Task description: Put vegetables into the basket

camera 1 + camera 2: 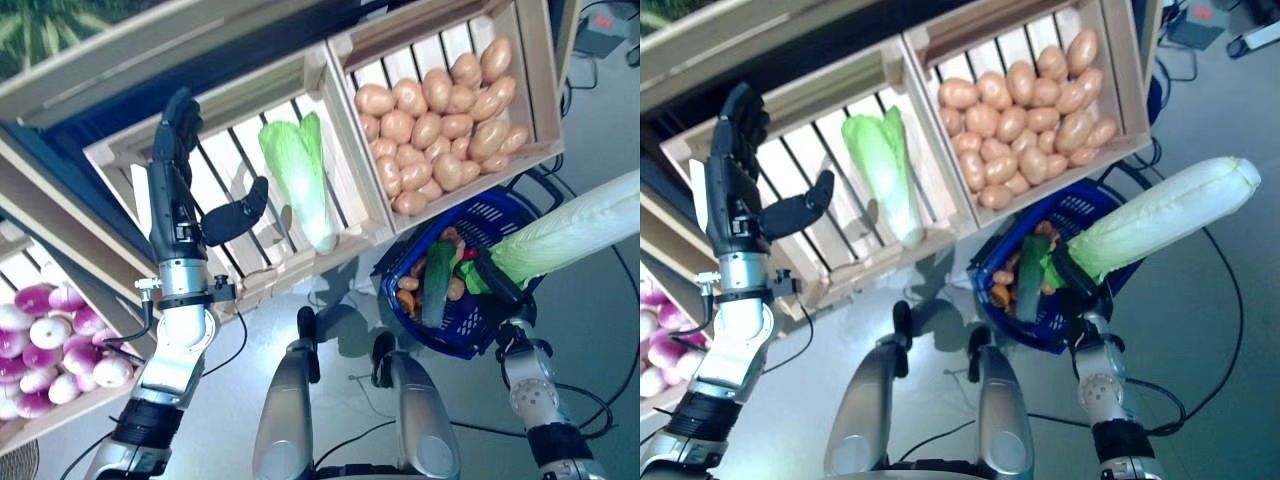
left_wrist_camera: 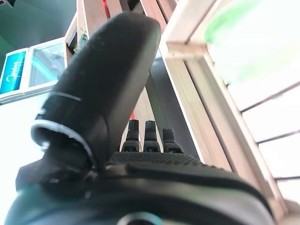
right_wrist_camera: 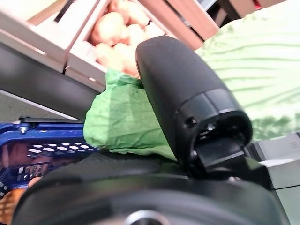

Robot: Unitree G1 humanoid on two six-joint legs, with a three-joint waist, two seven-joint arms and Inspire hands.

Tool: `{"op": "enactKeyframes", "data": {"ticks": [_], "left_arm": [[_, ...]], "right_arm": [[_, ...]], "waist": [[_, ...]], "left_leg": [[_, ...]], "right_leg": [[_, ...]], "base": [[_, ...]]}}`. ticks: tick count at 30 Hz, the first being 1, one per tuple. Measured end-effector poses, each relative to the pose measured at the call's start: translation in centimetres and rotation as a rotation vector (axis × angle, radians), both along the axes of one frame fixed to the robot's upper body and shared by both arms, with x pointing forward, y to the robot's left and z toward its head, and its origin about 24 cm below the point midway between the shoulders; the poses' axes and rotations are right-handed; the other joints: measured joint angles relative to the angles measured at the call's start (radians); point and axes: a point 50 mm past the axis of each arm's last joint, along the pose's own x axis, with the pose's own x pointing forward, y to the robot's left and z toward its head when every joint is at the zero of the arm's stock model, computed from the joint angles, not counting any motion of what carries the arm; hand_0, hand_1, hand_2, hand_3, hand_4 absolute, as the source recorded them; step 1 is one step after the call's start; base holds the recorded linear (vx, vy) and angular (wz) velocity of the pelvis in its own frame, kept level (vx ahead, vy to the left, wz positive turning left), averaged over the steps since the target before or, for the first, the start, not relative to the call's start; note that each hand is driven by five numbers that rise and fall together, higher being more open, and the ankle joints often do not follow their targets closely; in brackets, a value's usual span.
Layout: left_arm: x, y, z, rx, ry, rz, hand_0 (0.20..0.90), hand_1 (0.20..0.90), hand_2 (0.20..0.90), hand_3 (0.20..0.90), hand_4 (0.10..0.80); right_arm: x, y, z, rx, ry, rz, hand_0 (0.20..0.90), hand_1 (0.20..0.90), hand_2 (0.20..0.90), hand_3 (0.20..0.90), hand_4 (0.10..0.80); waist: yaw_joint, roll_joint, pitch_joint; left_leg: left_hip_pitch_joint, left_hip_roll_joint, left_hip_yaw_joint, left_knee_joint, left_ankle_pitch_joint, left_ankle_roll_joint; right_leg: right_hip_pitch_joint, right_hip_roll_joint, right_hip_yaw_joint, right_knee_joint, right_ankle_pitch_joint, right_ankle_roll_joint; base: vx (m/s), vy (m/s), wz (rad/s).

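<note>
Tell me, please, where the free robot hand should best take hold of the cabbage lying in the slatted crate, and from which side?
Probably round the middle of the cabbage. It lies flat on the slats of the wooden crate, leafy green end up-slope, pale stem end by the front rail. The left robot hand hovers open to its left, so coming from that side, fingers over the top, looks most direct.

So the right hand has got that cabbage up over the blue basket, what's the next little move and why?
Probably lower the right hand so the cabbage tips into the blue basket. The hand grips its leafy end at the basket's rim, while most of the cabbage juts out past the basket. The cucumber already lies inside. The left hand is open by the crate.
</note>
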Motion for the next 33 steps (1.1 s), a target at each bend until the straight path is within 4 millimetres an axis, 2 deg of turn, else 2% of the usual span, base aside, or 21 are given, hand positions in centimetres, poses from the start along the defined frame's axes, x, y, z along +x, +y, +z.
{"op": "enactKeyframes", "data": {"ticks": [2, 7, 14, 18, 22, 26, 27, 29, 33], "left_arm": [[0.1, -0.4, 0.4, -0.029, -0.038, 0.005, 0.9, 0.9, 0.9, 0.9, 0.8], [0.3, -0.7, 1.6, -0.056, -0.11, -0.001, 0.9, 0.9, 0.9, 0.9, 0.8], [0.6, -1.1, 2.2, -0.056, -0.134, -0.018, 0.9, 0.9, 0.9, 0.9, 0.8], [0.9, -1.6, 3.3, -0.053, -0.169, -0.036, 0.9, 0.9, 0.9, 0.9, 0.8], [1.4, -2.3, 4.4, -0.014, -0.187, -0.062, 0.9, 0.9, 0.9, 0.9, 0.8], [1.6, -1.8, 4.5, 0.013, -0.163, -0.04, 0.9, 0.9, 0.9, 0.9, 0.8], [1.7, -1.7, 4.4, 0.014, -0.157, -0.033, 0.9, 0.9, 0.9, 0.9, 0.8], [1.7, -1.7, 4.3, 0.016, -0.151, -0.026, 0.9, 0.9, 0.9, 0.9, 0.8], [1.9, -1.7, 3.9, 0.018, -0.128, -0.012, 0.9, 0.9, 0.9, 0.9, 0.8]], "right_arm": [[0.1, -0.2, -0.5, 0.001, 0.029, -0.012, 0.3, 0.3, 0.3, 0.3, 0.4], [0.9, -0.6, -1.0, -0.004, 0.075, -0.036, 0.3, 0.3, 0.3, 0.3, 0.4], [3.3, -0.7, -0.4, -0.087, 0.15, -0.018, 0.3, 0.3, 0.3, 0.3, 0.4], [4.5, -0.6, -1.4, -0.114, 0.292, 0.036, 0.3, 0.3, 0.3, 0.3, 0.4], [4.1, -1.2, -3.7, -0.072, 0.484, 0.051, 0.3, 0.3, 0.3, 0.3, 0.4], [3.4, -1.5, -4.6, 0.008, 0.526, 0.023, 0.3, 0.3, 0.3, 0.3, 0.4], [3.3, -1.6, -4.7, 0.038, 0.529, 0.011, 0.3, 0.3, 0.3, 0.3, 0.4], [3.3, -1.6, -4.8, 0.072, 0.529, -0.002, 0.3, 0.3, 0.3, 0.3, 0.4], [3.0, -1.4, -5.3, 0.174, 0.544, -0.04, 0.3, 0.3, 0.3, 0.3, 0.4]], "waist": [[0.018, -0.003, 0.001], [0.032, -0.005, 0.002], [0.043, -0.007, 0.002], [0.062, -0.009, 0.003], [0.089, -0.009, 0.003], [0.089, -0.008, 0.004], [0.09, -0.007, 0.005], [0.089, -0.004, 0.007], [0.095, 0.005, 0.015]], "left_leg": [[-0.043, -0.004, -0.018, 0.072, -0.035, -0.006], [-0.129, -0.009, -0.054, 0.187, -0.056, -0.017], [-0.178, -0.01, -0.065, 0.296, -0.095, -0.017], [-0.183, -0.012, -0.067, 0.326, -0.102, -0.016], [-0.196, -0.014, -0.075, 0.356, -0.107, -0.015], [-0.206, -0.018, -0.081, 0.369, -0.11, -0.01], [-0.21, -0.017, -0.08, 0.374, -0.11, -0.01], [-0.217, -0.018, -0.08, 0.385, -0.118, -0.007], [-0.219, -0.018, -0.076, 0.389, -0.116, -0.009]], "right_leg": [[-0.037, -0.014, -0.005, 0.083, -0.046, -0.019], [-0.104, -0.026, -0.027, 0.199, -0.087, -0.038], [-0.135, -0.036, -0.03, 0.291, -0.12, -0.036], [-0.139, -0.043, -0.03, 0.32, -0.128, -0.037], [-0.144, -0.047, -0.035, 0.343, -0.139, -0.041], [-0.148, -0.05, -0.039, 0.35, -0.139, -0.039], [-0.15, -0.049, -0.043, 0.354, -0.133, -0.029], [-0.153, -0.054, -0.039, 0.361, -0.146, -0.037], [-0.162, -0.053, -0.037, 0.374, -0.142, -0.032]], "base": [[0.053, -0.063, 0.21], [0.016, -0.034, 0.14], [0.003, -0.002, 0.03], [-0.001, -0.019, 0.0], [0.014, -0.036, 0.04], [-0.042, 0.014, 0.04], [0.0, 0.0, 0.0], [0.048, 0.007, 0.01], [-0.014, -0.002, 0.0]]}}
